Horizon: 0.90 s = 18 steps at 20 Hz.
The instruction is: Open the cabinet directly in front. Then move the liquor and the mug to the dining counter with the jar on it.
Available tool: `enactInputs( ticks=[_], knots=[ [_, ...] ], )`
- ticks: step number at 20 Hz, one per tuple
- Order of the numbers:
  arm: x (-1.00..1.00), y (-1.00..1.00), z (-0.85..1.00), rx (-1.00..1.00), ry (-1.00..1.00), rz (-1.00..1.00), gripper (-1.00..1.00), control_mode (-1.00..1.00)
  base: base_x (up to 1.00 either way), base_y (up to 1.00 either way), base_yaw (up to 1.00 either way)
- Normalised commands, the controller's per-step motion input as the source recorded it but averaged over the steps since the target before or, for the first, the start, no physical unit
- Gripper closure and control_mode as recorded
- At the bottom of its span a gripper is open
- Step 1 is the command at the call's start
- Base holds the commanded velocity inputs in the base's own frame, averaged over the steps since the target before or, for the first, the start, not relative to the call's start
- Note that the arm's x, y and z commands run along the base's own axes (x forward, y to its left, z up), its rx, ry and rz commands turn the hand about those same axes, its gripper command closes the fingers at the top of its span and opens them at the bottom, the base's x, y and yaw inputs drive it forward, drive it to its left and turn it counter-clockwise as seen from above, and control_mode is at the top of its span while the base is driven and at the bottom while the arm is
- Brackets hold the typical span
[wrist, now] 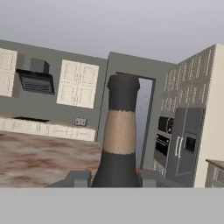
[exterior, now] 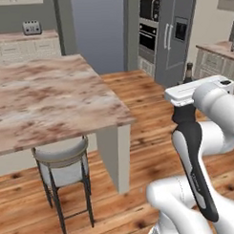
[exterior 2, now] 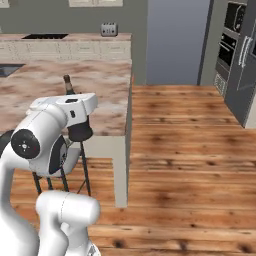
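one liquor bottle [wrist: 119, 144], dark with a brownish band round the neck, clamped upright between the two fingertips of the gripper [wrist: 113, 178], carried in the air near the corner of the dining counter [exterior: 51, 99]. neck tip poking up behind the white hand in both base views (body hidden). one stool [exterior: 63, 171] tucked under the marble slab. one toaster [exterior: 31, 27] on the far counter. one wall oven [exterior: 148, 35], one grey fridge [exterior: 173, 38], two cream wall cabinets [wrist: 78, 84] flanking one range hood [wrist: 36, 79].
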Motion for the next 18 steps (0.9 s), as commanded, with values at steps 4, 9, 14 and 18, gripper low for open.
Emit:
enactInputs(
  ticks=[4,9,14,18],
  knots=[
    [0.00,0.00,0.00,0.00,0.00,0.00,1.00,1.00,-0.14,1.00,0.04],
    [0.00,0.00,0.00,0.00,0.00,0.00,1.00,1.00,-0.14,1.00,0.04],
    [0.00,0.00,0.00,0.00,0.00,0.00,1.00,1.00,-0.15,1.00,0.04],
    [0.00,0.00,0.00,0.00,0.00,0.00,1.00,1.00,-0.16,1.00,0.04]
  ],
)
